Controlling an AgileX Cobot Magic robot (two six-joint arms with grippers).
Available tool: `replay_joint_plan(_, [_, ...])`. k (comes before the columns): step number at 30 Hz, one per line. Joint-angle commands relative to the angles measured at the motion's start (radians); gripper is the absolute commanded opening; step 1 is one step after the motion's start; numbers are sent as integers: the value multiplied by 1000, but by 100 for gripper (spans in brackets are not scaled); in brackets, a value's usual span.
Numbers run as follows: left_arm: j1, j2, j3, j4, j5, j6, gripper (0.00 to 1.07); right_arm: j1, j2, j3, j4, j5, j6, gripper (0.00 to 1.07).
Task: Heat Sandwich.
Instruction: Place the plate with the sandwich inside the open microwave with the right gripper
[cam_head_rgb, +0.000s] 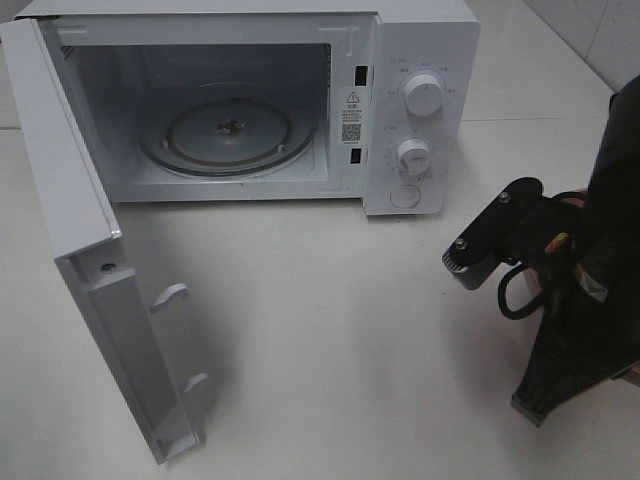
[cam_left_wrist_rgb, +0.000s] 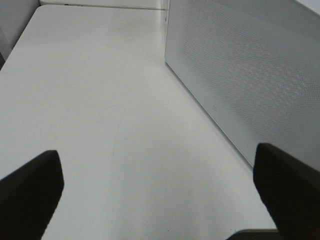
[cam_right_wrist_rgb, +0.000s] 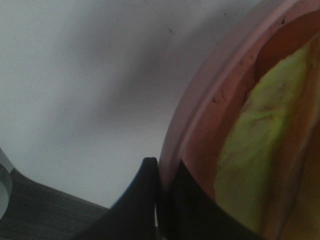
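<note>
The high camera looks steeply down on the microwave (cam_head_rgb: 440, 60) and the surface (cam_head_rgb: 330, 330). The left wrist camera skims that surface low. The right wrist camera sits close on a pink plate (cam_right_wrist_rgb: 200, 115).

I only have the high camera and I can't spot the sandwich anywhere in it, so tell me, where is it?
Observer: The right wrist view shows the sandwich, yellow-green filling showing, lying on a pink plate.
Operator: Is the right gripper on that plate?
Observer: Yes, the right gripper is shut on the plate's rim.
Operator: And the left gripper?
Observer: The left gripper is open, with nothing between its fingers, above the table.
</note>
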Motion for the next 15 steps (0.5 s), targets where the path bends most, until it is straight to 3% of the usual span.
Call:
replay_joint_plan(1, [-5,-19,3,-11,-10,-4,98,43,-10,-5,-26,41,-18,0])
replay_joint_plan(15, [-5,-19,3,-11,-10,-4,98,244,-10,-5,-56,83,-40,0])
